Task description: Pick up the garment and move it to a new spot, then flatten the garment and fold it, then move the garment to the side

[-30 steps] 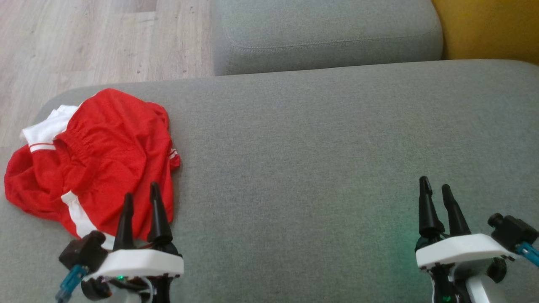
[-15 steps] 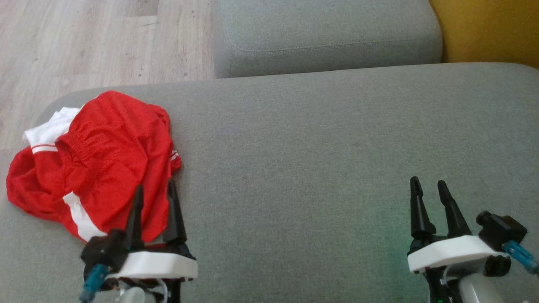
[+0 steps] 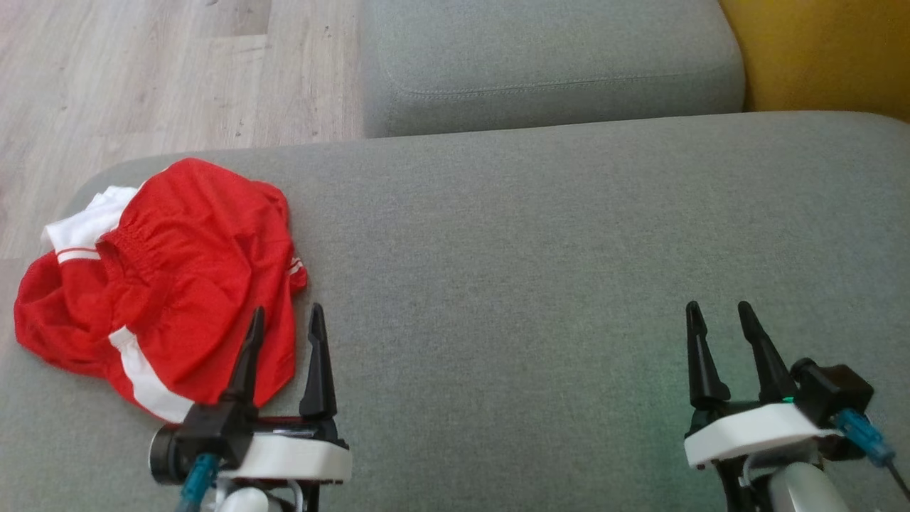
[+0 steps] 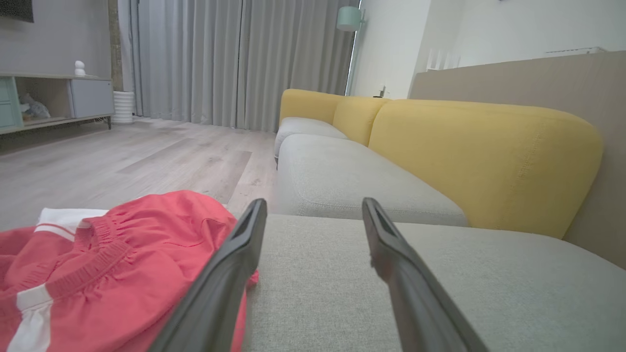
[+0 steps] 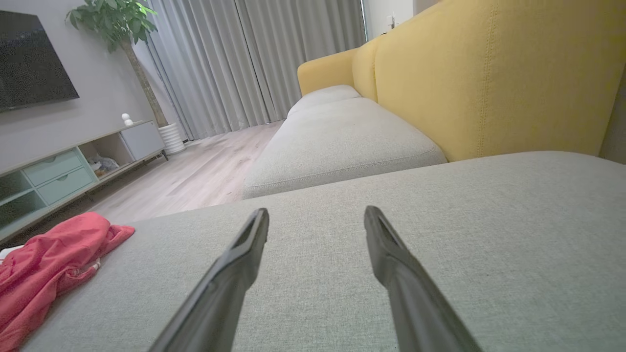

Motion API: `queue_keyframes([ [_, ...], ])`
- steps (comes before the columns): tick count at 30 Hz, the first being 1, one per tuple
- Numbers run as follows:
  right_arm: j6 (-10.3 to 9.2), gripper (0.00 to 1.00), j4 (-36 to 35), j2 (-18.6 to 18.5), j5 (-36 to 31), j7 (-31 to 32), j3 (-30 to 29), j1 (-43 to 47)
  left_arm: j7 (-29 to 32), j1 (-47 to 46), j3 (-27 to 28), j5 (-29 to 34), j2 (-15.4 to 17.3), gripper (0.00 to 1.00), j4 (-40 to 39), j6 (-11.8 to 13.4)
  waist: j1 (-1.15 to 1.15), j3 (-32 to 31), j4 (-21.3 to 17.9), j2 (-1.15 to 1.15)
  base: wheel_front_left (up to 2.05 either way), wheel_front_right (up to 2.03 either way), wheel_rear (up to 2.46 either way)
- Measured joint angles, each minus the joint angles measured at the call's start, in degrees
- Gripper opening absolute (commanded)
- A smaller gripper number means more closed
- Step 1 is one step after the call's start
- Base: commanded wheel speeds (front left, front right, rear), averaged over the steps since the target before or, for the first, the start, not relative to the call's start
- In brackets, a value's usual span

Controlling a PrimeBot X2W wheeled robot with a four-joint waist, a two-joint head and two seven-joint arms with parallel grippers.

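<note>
The left fingers [image 3: 318,363] have slid right along the garment's [image 3: 185,263] edge; like the right fingers [image 3: 700,355], they gape empty.

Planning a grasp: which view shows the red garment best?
Head view: the red garment shows whole, crumpled on the grey cushion. Left wrist view cuts it off; right wrist view catches one end, side-on.

No readable text, label or number shows anywhere.

One garment [image 3: 178,270]. Two grippers: left gripper [image 3: 286,309], right gripper [image 3: 718,306]. Three grey cushions [image 3: 533,249].
</note>
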Motion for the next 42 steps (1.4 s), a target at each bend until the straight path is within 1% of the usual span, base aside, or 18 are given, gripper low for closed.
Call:
queue_keyframes([
  [10,0.11,1.00,0.9,0.0,-7.1,-1.6,0.0,0.0,-1.6,0.0,-0.6,5.4,0.1,1.00,1.3,1.6,0.00,-0.3,0.0,0.00,0.00,0.00,0.00],
  [15,0.12,1.00,1.0,0.0,-9.6,-2.1,0.8,0.0,-2.3,0.0,-1.3,7.6,0.1,1.00,1.5,2.4,0.00,-0.3,0.0,0.00,0.00,0.00,0.00],
  [26,0.12,1.00,1.1,0.0,-9.9,-2.3,0.8,0.0,-2.3,0.0,-1.5,7.8,0.1,1.00,2.2,2.4,0.00,-0.3,0.4,0.00,0.00,0.00,0.00],
  [31,0.12,1.00,1.1,0.0,-9.9,-2.3,0.7,0.0,-2.3,0.0,-1.4,7.8,0.1,1.00,2.8,2.9,0.00,-0.2,0.8,0.00,0.00,0.00,0.00],
  [36,0.12,1.00,1.0,-0.1,-9.9,-2.3,0.6,0.0,-2.3,-0.5,-1.2,7.8,0.1,1.00,2.8,3.1,0.00,0.3,2.8,0.00,0.00,0.00,0.00],
  [42,0.12,1.00,0.6,-0.1,-9.9,-2.3,0.2,0.0,-2.3,-1.5,0.2,7.9,0.1,1.00,2.2,3.5,0.00,1.2,7.7,0.00,0.00,0.00,0.00],
])
